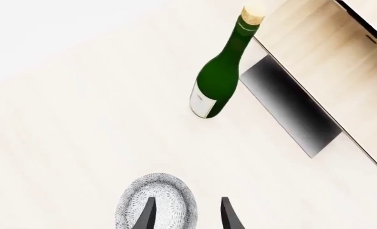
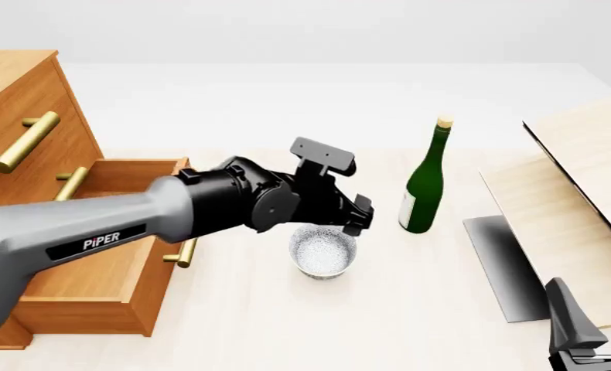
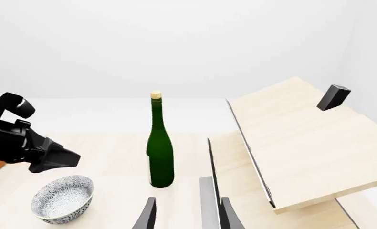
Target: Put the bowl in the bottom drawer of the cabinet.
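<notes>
I'm seeing the green bottle standing upright just right of the bowl, with pale boards leaning beyond it. The bowl is sitting on the pale worktop, near the bottom drawer standing pulled out of the cabinet. My left tool is hovering spread over the bowl's rim, seemingly not touching it. The right tool, gaping, is idling well apart, partly cut off.
</notes>
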Robot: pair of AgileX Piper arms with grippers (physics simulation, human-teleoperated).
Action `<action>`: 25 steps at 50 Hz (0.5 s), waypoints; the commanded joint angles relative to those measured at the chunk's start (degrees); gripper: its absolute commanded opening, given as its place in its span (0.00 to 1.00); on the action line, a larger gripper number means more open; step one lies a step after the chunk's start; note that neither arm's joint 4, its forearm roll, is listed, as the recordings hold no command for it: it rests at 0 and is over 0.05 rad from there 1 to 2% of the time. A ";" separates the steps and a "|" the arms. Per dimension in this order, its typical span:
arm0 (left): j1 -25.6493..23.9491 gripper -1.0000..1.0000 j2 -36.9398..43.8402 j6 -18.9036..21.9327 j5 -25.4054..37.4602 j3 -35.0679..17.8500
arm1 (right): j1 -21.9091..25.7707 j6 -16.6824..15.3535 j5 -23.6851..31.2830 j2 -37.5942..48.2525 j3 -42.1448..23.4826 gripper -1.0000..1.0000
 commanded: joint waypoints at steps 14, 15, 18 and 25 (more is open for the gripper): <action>0.17 1.00 6.35 -2.17 2.84 -4.62 | 0.00 0.00 0.01 0.00 0.00 1.00; 0.10 1.00 6.50 -2.27 2.69 -4.58 | -0.01 -0.01 0.00 0.00 0.00 1.00; -0.45 1.00 6.88 -2.96 2.05 -4.26 | 0.00 0.00 0.01 0.00 0.00 1.00; -1.34 1.00 7.97 -4.16 0.98 -2.99 | 0.00 0.00 0.00 0.00 0.00 1.00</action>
